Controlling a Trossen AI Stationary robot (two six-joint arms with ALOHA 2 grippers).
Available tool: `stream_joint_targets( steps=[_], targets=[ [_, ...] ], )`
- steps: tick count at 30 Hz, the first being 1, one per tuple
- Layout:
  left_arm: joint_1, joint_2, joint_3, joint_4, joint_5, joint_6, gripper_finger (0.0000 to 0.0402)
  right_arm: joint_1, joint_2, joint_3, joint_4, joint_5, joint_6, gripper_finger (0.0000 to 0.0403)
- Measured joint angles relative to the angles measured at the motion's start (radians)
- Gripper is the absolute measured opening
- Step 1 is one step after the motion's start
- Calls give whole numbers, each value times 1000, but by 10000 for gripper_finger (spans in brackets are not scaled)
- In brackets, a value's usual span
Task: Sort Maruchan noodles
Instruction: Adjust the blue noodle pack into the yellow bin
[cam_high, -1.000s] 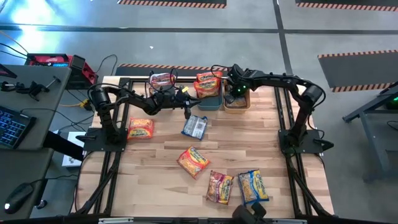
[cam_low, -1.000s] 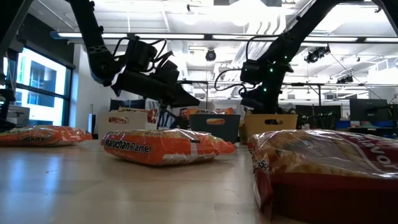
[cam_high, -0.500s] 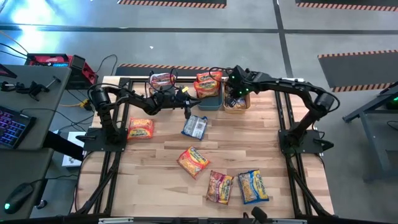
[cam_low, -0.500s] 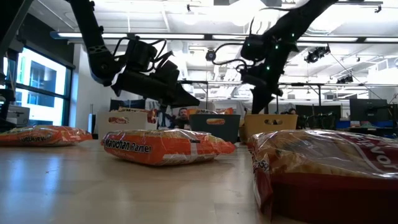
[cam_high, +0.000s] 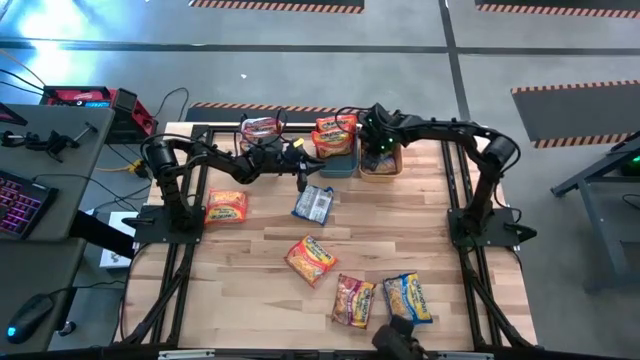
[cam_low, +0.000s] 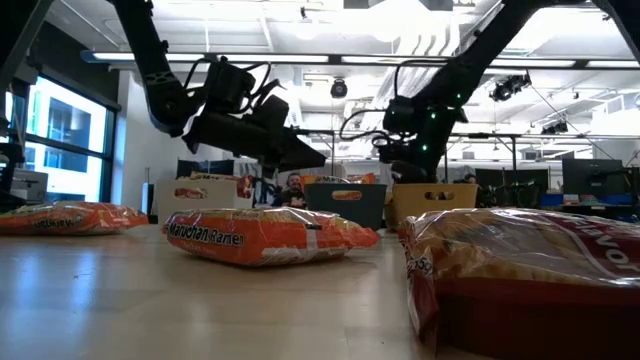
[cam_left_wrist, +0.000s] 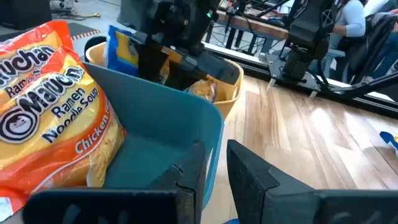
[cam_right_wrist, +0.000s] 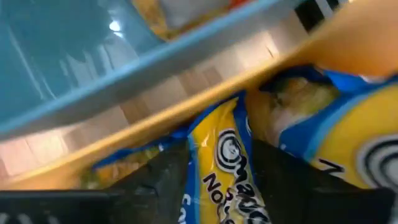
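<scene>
The right tool (cam_high: 379, 152), down in the orange bin (cam_high: 391, 171) at upper centre, has just parted its fingers, releasing a blue-and-yellow packet (cam_right_wrist: 233, 168): one more sorted. The left tool (cam_high: 301, 180), fingers a little apart and empty, hovers over the blue packet (cam_high: 314, 204) on the worktop (cam_high: 250, 250).

The crinkly orange plastic ramen packet (cam_left_wrist: 53, 106) standing in the teal plastic bin (cam_left_wrist: 163, 130) reads "Maruchan" and "Ramen Noodle Soup" in black letters and "Chicken" in white. Out on the wooden table, the flat orange packet (cam_low: 262, 236) lying in the middle of the low view shows "Maruchan Ramen" along its side. A blue-and-yellow packet (cam_right_wrist: 233, 165) inside the orange bin (cam_right_wrist: 155, 118) carries the round Maruchan logo, only partly legible.
</scene>
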Motion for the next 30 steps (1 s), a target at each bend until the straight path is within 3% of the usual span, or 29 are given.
stream_joint_targets(
  steps=[4,7,10,14,16,30],
  targets=[
    [0,0,0,-1,-1,0,67,-20,31,2,19,-43,-8,194],
    [0,0,0,0,-4,1,71,-27,33,2,14,-67,-9,177],
    [0,0,0,1,-4,8,71,-29,34,2,12,-81,-8,131],
    [0,0,0,3,-5,8,71,-28,37,1,9,-91,-4,36],
    [0,0,0,3,-6,8,71,-28,38,1,6,-88,-5,12],
    [0,0,0,-1,-6,9,46,13,-135,-5,-68,-79,-5,1]
  ],
)
